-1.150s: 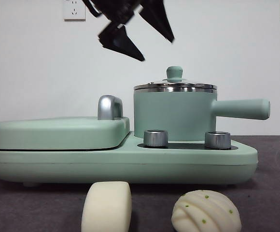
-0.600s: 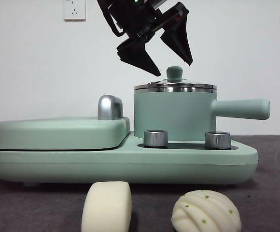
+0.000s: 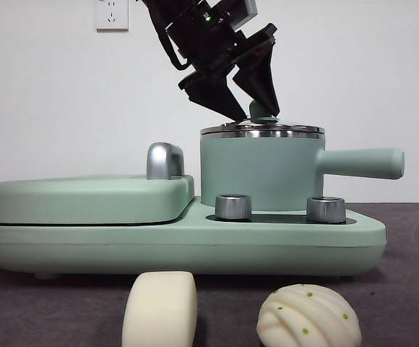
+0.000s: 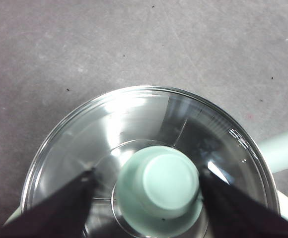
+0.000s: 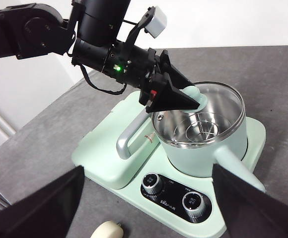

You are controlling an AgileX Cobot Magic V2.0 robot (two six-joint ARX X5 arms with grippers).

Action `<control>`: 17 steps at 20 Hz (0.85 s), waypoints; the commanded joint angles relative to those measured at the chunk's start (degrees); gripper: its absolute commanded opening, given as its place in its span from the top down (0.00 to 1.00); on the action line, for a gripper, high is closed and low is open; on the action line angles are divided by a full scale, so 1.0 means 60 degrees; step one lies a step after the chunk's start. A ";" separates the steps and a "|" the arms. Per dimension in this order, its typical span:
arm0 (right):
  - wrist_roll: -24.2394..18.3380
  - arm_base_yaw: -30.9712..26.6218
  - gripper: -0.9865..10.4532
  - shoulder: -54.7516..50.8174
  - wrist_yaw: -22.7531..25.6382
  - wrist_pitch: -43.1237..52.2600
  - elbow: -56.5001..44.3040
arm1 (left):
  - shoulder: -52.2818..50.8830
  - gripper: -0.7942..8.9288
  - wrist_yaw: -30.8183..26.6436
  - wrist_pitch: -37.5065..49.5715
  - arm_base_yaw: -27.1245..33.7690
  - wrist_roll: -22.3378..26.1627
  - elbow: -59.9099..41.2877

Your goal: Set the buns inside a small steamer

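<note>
Two cream-white buns lie on the table at the front: a smooth loaf-shaped one (image 3: 159,309) and a ridged, green-specked one (image 3: 308,316). Behind them the mint-green small steamer (image 3: 260,170) stands on its base with the glass lid (image 3: 261,130) on. My left gripper (image 3: 258,113) is down at the lid's green knob (image 4: 166,181). It is open, with one jaw on each side of the knob. My right gripper (image 5: 148,171) hangs open high above the table, holding nothing. From there the left gripper (image 5: 183,96) shows at the steamer (image 5: 208,144), and one bun (image 5: 107,230) peeks in.
A flat mint-green griddle (image 3: 87,199) with a chrome handle (image 3: 164,160) sits left of the steamer on the same base. Two steel dials (image 3: 232,206) (image 3: 326,209) face front. The steamer's straight handle (image 3: 361,163) points right. A white wall stands behind.
My left gripper has come down and to the right from above the griddle side, and its jaws now straddle the lid knob. Buns and steamer have not moved.
</note>
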 commanded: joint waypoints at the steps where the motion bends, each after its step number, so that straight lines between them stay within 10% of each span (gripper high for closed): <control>1: -0.0066 0.0004 0.56 0.0033 0.0000 0.0055 0.0131 | 0.0193 0.74 -0.0011 0.0087 -0.0142 0.0248 0.0277; 17: 0.0681 0.0007 0.56 0.0211 -0.1104 0.0091 0.0135 | 0.0178 0.90 -0.0011 -0.1851 -0.0084 0.0160 0.2583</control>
